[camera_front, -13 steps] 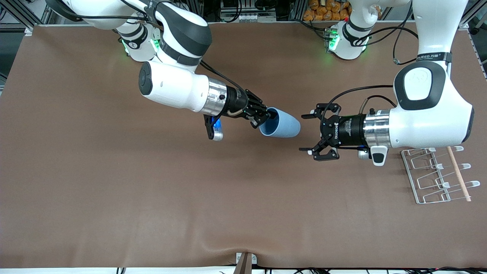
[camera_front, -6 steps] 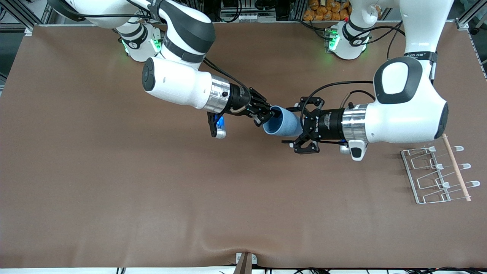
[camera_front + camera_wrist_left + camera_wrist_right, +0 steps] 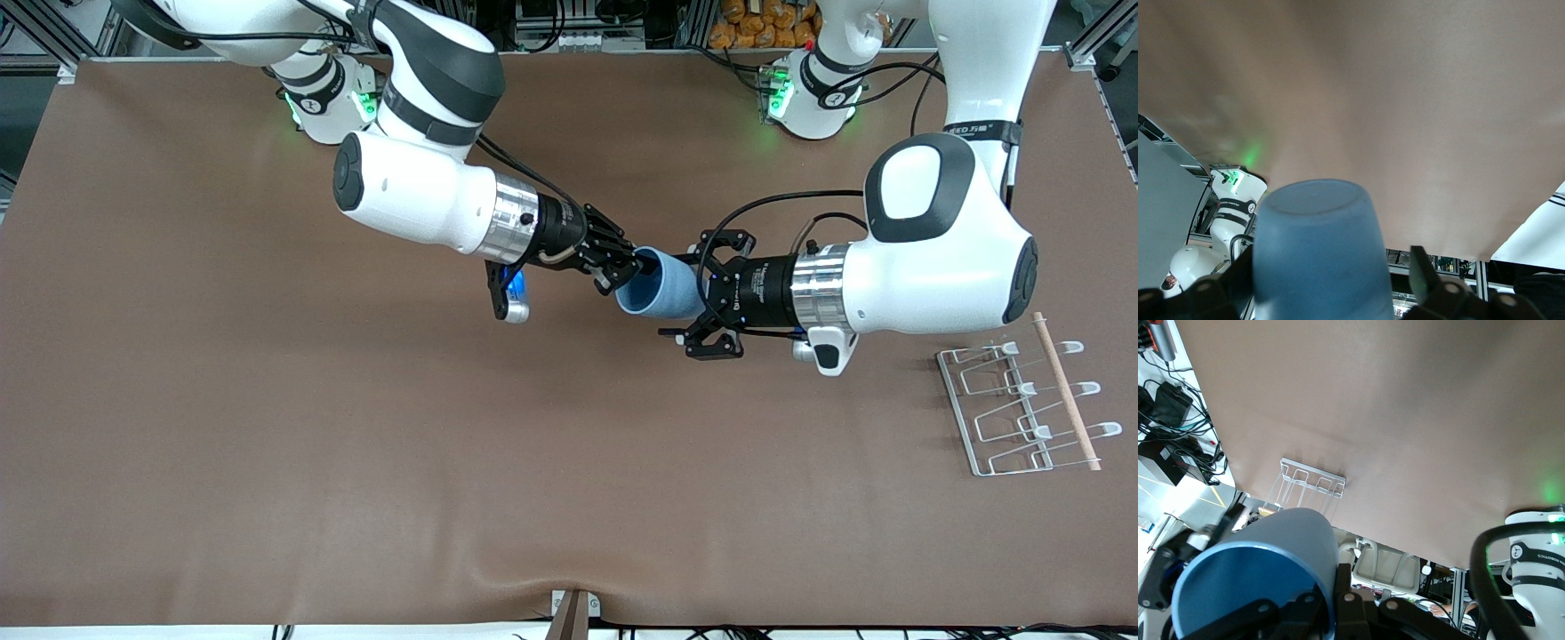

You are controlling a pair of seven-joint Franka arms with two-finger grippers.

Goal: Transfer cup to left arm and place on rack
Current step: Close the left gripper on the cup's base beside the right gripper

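Note:
The slate-blue cup [image 3: 662, 289] hangs tilted in the air over the middle of the table. My right gripper [image 3: 625, 267] is shut on its rim, one finger inside and one outside; in the right wrist view the gripper [image 3: 1328, 607] pinches the cup wall [image 3: 1258, 567]. My left gripper [image 3: 685, 292] is open, and its fingers straddle the cup's base end. In the left wrist view the cup [image 3: 1318, 253] fills the space between the fingers [image 3: 1421, 273], with a gap showing. The white wire rack [image 3: 1022, 409] lies at the left arm's end of the table.
A pale wooden dowel [image 3: 1067, 391] lies along the rack. The rack also shows in the right wrist view [image 3: 1308, 483]. Both arm bases stand along the table edge farthest from the front camera. The brown table [image 3: 356, 444] is bare around the cup.
My left gripper has moved toward the cup and now straddles its base. My right arm shifted the cup slightly toward the left arm, then held still.

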